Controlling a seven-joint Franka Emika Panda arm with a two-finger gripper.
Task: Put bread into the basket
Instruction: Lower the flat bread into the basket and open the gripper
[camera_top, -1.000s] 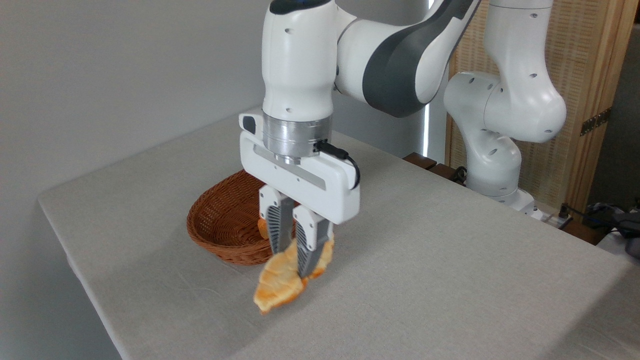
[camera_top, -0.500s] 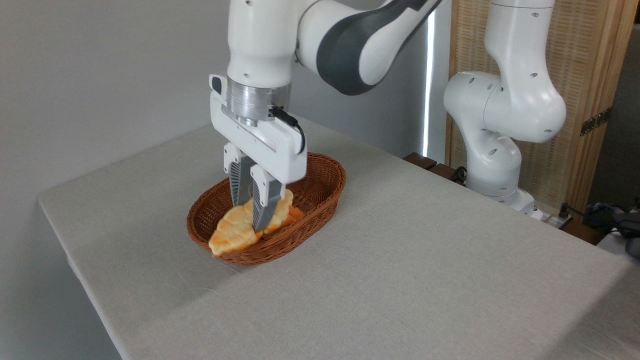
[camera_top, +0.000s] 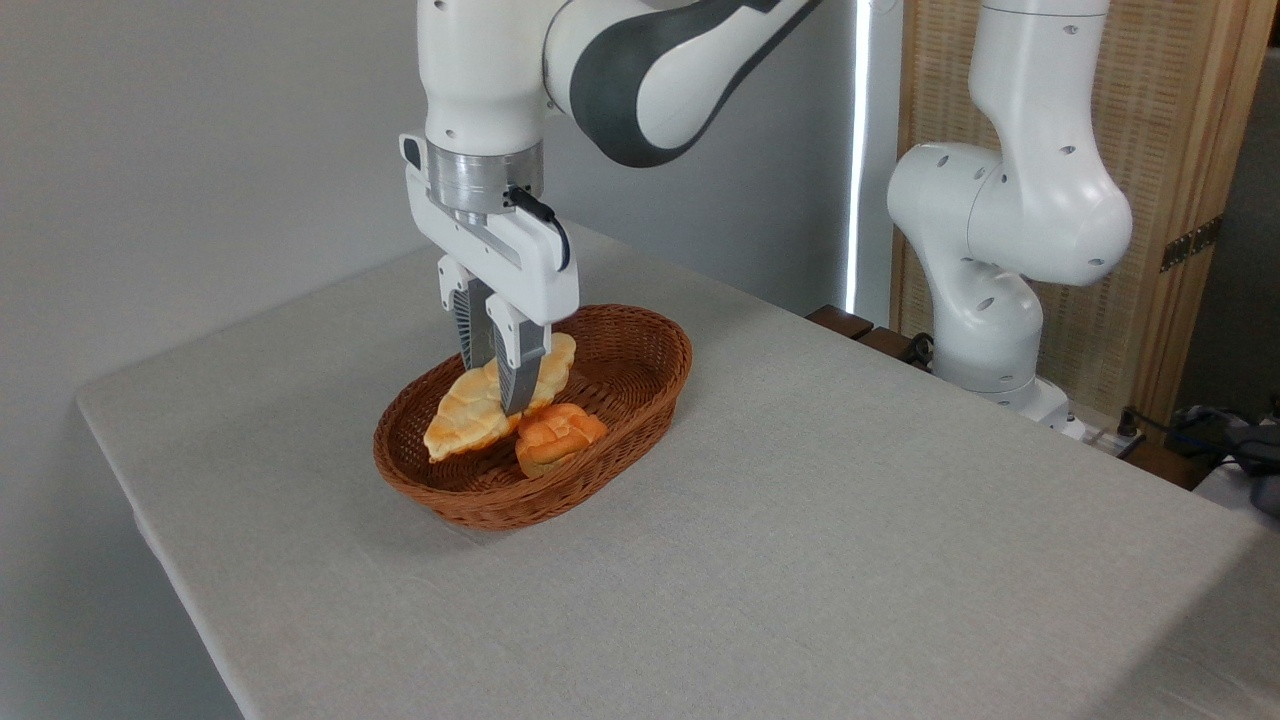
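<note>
Gripper: two-finger, white body with grey ribbed fingers, pointing down over the basket, left of frame centre; pinching the bread about its middle.

Bread: long pale golden loaf with a scored crust, held between the fingers, tilted so its left end is lower and its right end higher. It sits within the basket's outline; whether its low end touches the basket floor cannot be told.

Basket: oval, shallow, reddish-brown wicker, standing on the tabletop at left of centre, long axis running from lower left to upper right.

Bun: small, round, darker orange, lying inside the basket just to the right of and in front of the loaf, close beside the gripper's fingertips.

Tabletop: covered in pale grey cloth, filling the lower frame.

Arm: white with dark grey joint panels, entering from the top of the frame; its base stands at the table's far right edge.

Backdrop: grey wall at left, a woven wooden screen at upper right.
</note>
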